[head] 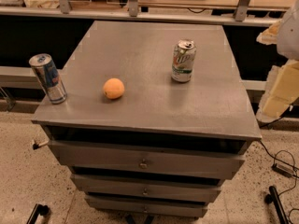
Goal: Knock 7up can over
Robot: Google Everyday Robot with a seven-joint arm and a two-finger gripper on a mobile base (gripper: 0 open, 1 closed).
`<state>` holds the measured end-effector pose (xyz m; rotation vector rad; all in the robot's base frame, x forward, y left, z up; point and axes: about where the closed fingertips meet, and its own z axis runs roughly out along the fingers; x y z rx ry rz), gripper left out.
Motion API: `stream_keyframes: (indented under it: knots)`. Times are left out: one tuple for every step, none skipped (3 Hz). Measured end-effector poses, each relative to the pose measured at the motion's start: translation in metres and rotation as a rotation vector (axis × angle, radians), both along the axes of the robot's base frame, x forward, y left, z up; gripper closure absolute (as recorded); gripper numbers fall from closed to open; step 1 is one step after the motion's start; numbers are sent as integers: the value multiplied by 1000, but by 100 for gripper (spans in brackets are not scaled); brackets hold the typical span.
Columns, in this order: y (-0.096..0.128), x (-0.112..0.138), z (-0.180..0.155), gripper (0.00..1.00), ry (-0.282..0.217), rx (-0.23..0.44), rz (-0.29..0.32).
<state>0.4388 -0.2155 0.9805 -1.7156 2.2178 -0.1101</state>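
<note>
The 7up can (183, 61) stands upright on the right half of the grey drawer cabinet's top (140, 55). It is short, with a white and green label and a silver top. My gripper (279, 73) is at the right edge of the view, beyond the cabinet's right side and apart from the can. It is white and pale yellow and partly cut off by the frame.
A taller slim blue-and-silver can (48, 78) stands upright at the top's left edge. An orange (113, 88) lies left of centre. The cabinet has several drawers with small knobs (143, 164). Cables (280, 164) lie on the speckled floor at right. A rail and shelving run behind.
</note>
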Motion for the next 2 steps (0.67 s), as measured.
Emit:
stream_keyframes:
  knots:
    - [1, 4, 1, 0, -8, 14, 8]
    - [8, 33, 4, 0, -55, 113, 67]
